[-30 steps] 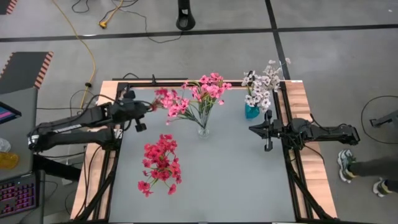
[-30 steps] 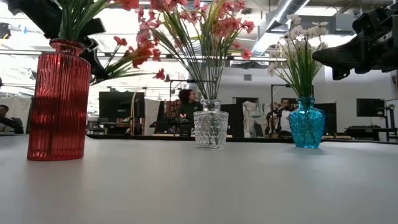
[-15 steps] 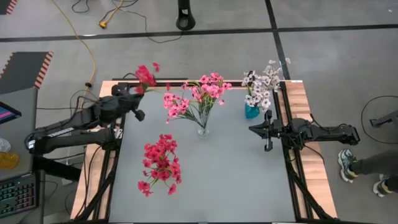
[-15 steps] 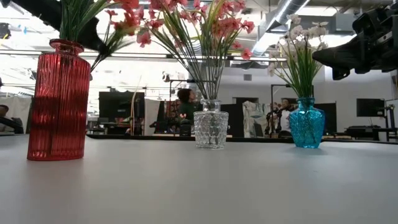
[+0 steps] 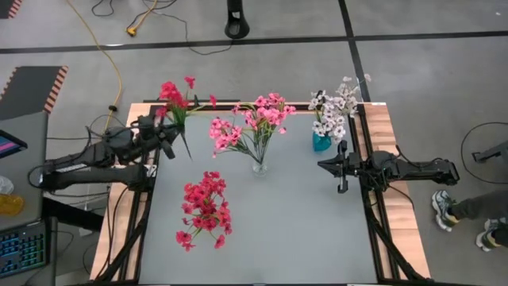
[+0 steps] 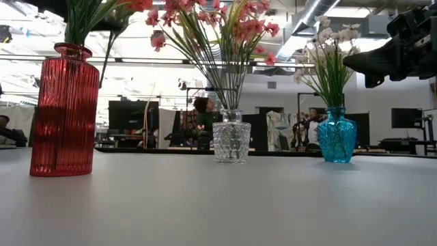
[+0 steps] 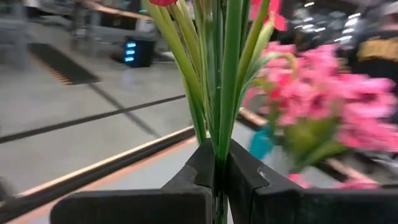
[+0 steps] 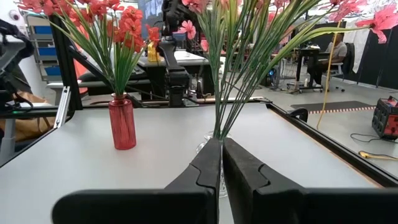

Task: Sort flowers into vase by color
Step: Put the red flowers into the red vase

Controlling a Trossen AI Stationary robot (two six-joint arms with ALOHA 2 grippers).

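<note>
My left gripper (image 5: 167, 133) stands over the table's far left corner, shut on a red flower sprig (image 5: 171, 91) whose blossoms point toward the far edge. A red vase (image 6: 65, 109) of red flowers (image 5: 205, 208) stands near left. At the far middle, a clear vase (image 6: 231, 137) holds pink flowers (image 5: 258, 119). The blue vase (image 6: 336, 135) at far right holds white flowers (image 5: 333, 107). My right gripper (image 5: 321, 164) waits shut and empty beside the blue vase. My left gripper pinches the sprig's green stems (image 7: 219, 134) between its two fingers (image 7: 199, 177), partway along their length. The fingers lie level and across the stems. The blossoms rise above the fingers, and the lower stem end (image 5: 186, 152) sticks out below. The sprig is clear of the table.
The table's wooden side rails (image 5: 119, 230) and black frame bars border the grey top (image 5: 294, 230). Open tabletop lies at the near middle and right. Beyond the far edge, people sit at desks in the room (image 6: 205, 116).
My left gripper has drawn back from the pink bunch toward the table's left edge, rising and rolling its wrist. The red sprig has come away from the pink flowers and swung from pointing right to pointing toward the far edge.
</note>
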